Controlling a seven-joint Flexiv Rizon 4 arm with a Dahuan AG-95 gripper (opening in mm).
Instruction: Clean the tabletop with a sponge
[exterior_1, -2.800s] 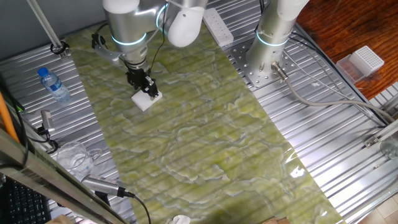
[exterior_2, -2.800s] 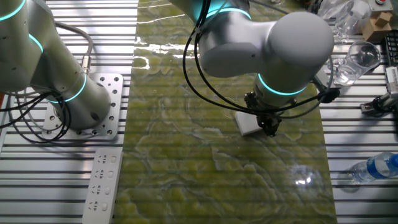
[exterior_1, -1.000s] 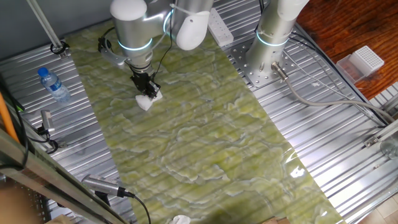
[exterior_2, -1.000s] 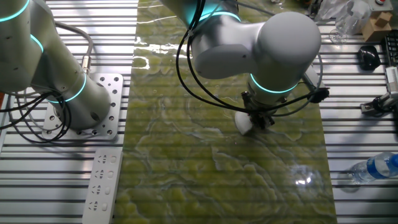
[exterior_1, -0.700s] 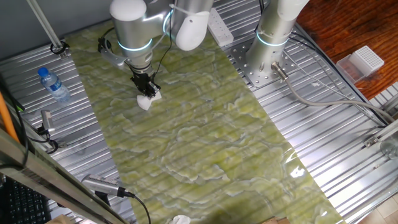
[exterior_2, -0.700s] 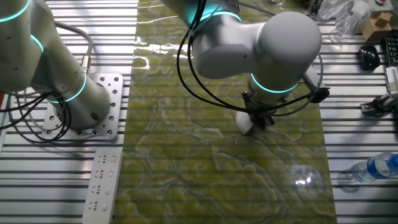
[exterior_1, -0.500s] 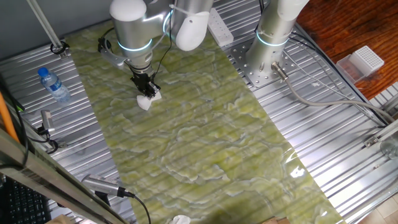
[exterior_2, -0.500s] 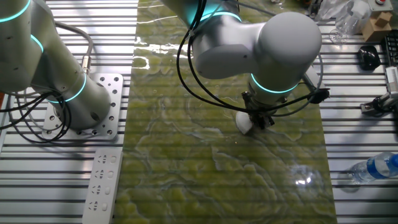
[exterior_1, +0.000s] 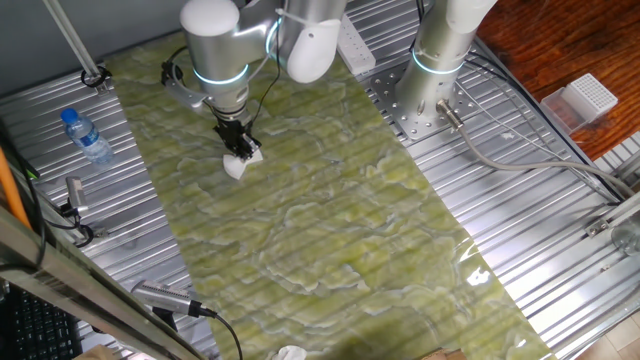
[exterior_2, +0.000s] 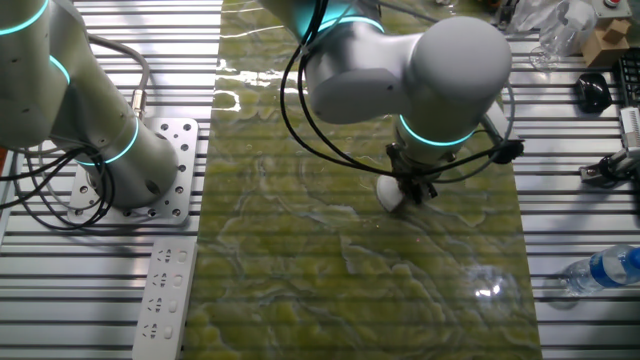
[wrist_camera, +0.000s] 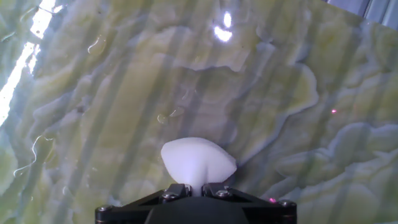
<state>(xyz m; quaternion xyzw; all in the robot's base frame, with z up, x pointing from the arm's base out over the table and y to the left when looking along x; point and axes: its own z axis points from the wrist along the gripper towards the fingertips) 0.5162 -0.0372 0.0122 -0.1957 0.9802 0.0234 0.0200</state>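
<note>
The white sponge (exterior_1: 237, 166) is pinched in my black gripper (exterior_1: 238, 150) and pressed down on the glossy yellow-green tabletop (exterior_1: 330, 230), near its far left part. From the other side the sponge (exterior_2: 391, 194) shows just left of the gripper (exterior_2: 410, 190), under the arm's big grey wrist. In the hand view the sponge (wrist_camera: 198, 160) bulges out, squeezed between the two fingers, and the gripper (wrist_camera: 196, 188) is shut on it over the veined tabletop (wrist_camera: 112, 93).
A second arm's base (exterior_1: 430, 95) stands on the ribbed metal right of the sheet. A white power strip (exterior_1: 352, 42), a water bottle (exterior_1: 86, 137), a white ridged box (exterior_1: 585, 100), a crumpled white scrap (exterior_1: 290, 352) and cables (exterior_1: 520, 150) lie around it.
The gripper and sponge have stayed in about the same place at the sheet's left side. The sponge, flat 2.8 s ago, now looks squeezed and rounded.
</note>
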